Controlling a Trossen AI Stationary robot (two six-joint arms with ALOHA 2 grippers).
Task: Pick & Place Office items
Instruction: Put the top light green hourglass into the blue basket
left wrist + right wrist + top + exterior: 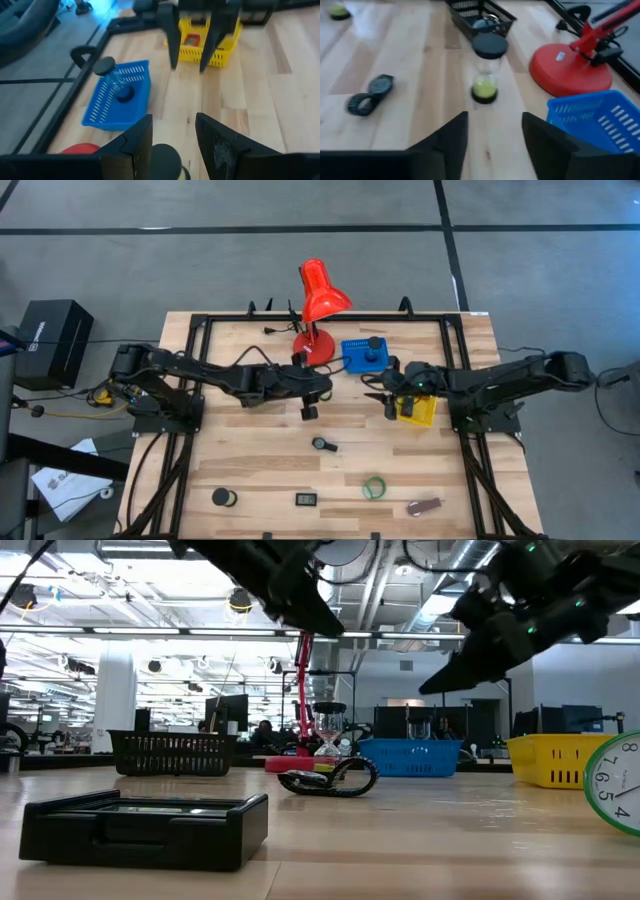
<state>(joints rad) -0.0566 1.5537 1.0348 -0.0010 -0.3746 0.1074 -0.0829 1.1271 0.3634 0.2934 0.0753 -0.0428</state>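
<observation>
At the table's front edge, well short of both grippers, lie a black roll (222, 498), a small black oblong (306, 500), a green-rimmed clock and a maroon oblong (424, 506). In the low view the oblong (150, 825) fills the foreground, with the green clock (615, 785) at the right edge. Closer in, a black watch (323, 445) lies on the wood just in front of the left gripper (308, 410) and apart from it. That gripper hangs over mid-table with its fingers (142, 145) apart and nothing between them. A black-capped hourglass (487, 70) with green sand stands upright directly below it, its cap (164, 159) showing between the fingers but lower. The right gripper (388, 402) faces it from across the hourglass, raised off the table, its fingers (447, 137) also spread and empty. Just beside the right gripper, on its outer side, sits a yellow tray (422, 412) with a red piece (192, 40) in it. Beyond both grippers is a blue tray (365, 356), a black-capped clear hourglass standing in it, and next to it the red lamp (320, 300). A black basket (175, 752) sits on the left gripper's far side.
</observation>
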